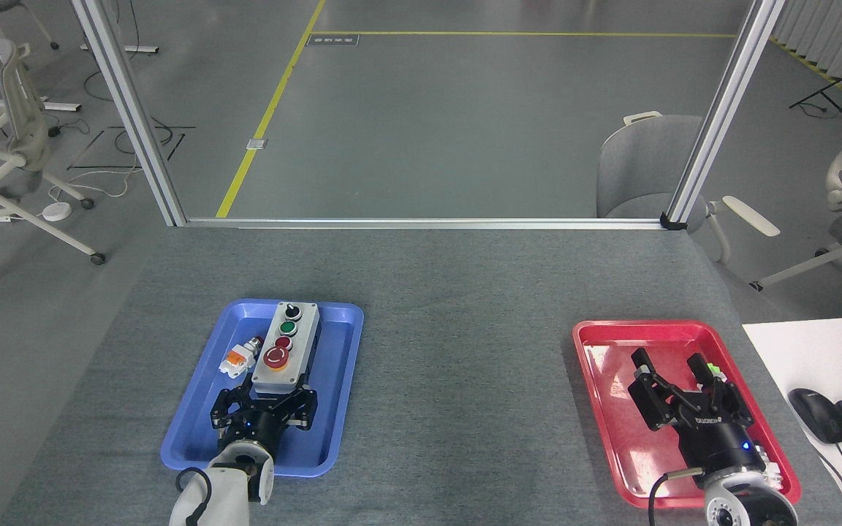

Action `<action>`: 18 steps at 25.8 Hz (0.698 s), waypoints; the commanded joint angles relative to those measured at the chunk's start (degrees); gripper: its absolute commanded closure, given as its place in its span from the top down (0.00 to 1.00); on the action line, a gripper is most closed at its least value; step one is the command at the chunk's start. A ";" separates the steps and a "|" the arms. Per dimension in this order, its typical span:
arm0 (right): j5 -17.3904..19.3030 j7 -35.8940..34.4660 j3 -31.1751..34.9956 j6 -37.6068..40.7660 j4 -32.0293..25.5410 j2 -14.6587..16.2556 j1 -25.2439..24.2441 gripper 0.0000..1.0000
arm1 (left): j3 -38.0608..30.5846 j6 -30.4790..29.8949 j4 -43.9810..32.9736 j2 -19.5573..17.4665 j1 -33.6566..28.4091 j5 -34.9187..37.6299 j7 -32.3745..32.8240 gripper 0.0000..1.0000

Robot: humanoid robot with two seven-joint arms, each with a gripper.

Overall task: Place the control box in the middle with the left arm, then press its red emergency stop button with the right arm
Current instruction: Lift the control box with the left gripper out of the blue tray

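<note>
Left end effector [269, 398] over blue tray [187, 446], grey table [465, 365]

Grey felt-covered table [457, 351] carrying two trays. Blue tray [333, 409] is lying near the front-left corner of the surface; red tray [596, 380] is lying near the front-right corner, well apart from it. An aluminium frame rail [421, 223] is running along the far edge.

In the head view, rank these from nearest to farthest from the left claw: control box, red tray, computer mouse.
1. Control box: in the blue tray, right at the left claw.
2. Red tray: across the table, to the right.
3. Computer mouse: far right, on the white desk.
</note>
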State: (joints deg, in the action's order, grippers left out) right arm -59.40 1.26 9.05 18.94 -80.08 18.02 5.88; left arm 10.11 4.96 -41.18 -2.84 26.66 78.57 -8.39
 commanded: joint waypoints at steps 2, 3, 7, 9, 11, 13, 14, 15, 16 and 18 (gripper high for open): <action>0.08 -0.03 0.00 0.04 0.02 0.09 0.01 0.99 | 0.09 -0.04 2.68 0.64 1.81 0.01 -0.22 0.89; 0.08 -0.03 0.00 0.04 0.02 0.09 0.01 0.99 | 0.09 -0.04 3.38 0.73 2.25 0.01 -0.22 0.89; 0.08 -0.03 0.00 0.04 0.02 0.09 0.01 0.99 | 0.18 -0.12 4.44 1.17 3.04 0.01 -0.31 0.88; 0.08 -0.03 0.00 0.04 0.02 0.09 -0.08 0.99 | 0.18 -0.30 4.53 1.26 3.22 0.01 -0.31 0.83; 0.08 -0.03 0.00 0.04 0.02 0.09 -0.08 0.99 | 0.26 -0.74 4.61 1.52 3.31 0.01 -0.22 0.65; 0.08 -0.03 0.09 0.04 0.02 0.09 0.01 0.99 | 0.26 -1.62 4.79 1.52 3.31 0.01 -0.05 0.47; 0.08 -0.03 0.00 0.04 0.02 0.09 -0.08 0.99 | 0.26 -2.67 4.96 1.43 3.31 0.01 -0.05 0.32; 0.08 -0.03 0.00 0.13 0.02 0.09 0.01 0.99 | 0.26 -4.08 5.14 1.35 3.31 0.01 -0.05 0.13; 0.08 -0.03 0.00 0.13 0.02 0.09 0.01 0.99 | 0.26 -5.31 5.49 1.35 3.31 0.01 0.04 0.00; 0.08 -0.03 0.00 0.13 0.02 0.09 0.01 0.99 | 0.18 -6.28 6.11 1.26 3.40 -0.08 -0.05 0.00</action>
State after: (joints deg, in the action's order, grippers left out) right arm -59.34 1.20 9.06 19.06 -80.09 18.11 5.83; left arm 10.34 0.55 -35.81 -1.49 29.99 78.57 -8.68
